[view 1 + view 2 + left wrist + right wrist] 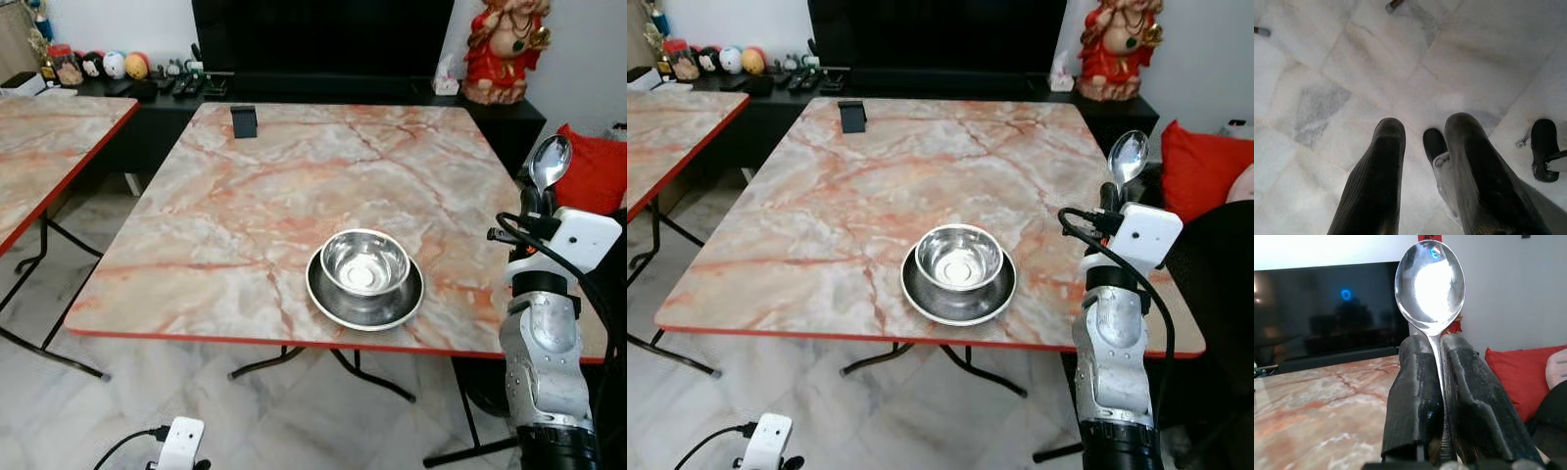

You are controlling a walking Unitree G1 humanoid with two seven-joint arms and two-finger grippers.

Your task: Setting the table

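While the spoon was held: the right gripper had its two black fingers pressed together on the handle of the spoon, and the spoon bowl stood upright above the fingertips.
Right gripper place: it was raised just beside the right edge of the marble table, to the right of the steel bowl.
Steel bowl: it sat inside the steel plate, near the front edge of the table.
Black holder: a small black holder stood at the far edge of the table, well apart from the bowl.
Left gripper: the left gripper hung low in front of the table, over the white tile floor; its fingers were a little apart and held nothing.
Second table: another marble table was to the left of the first one.
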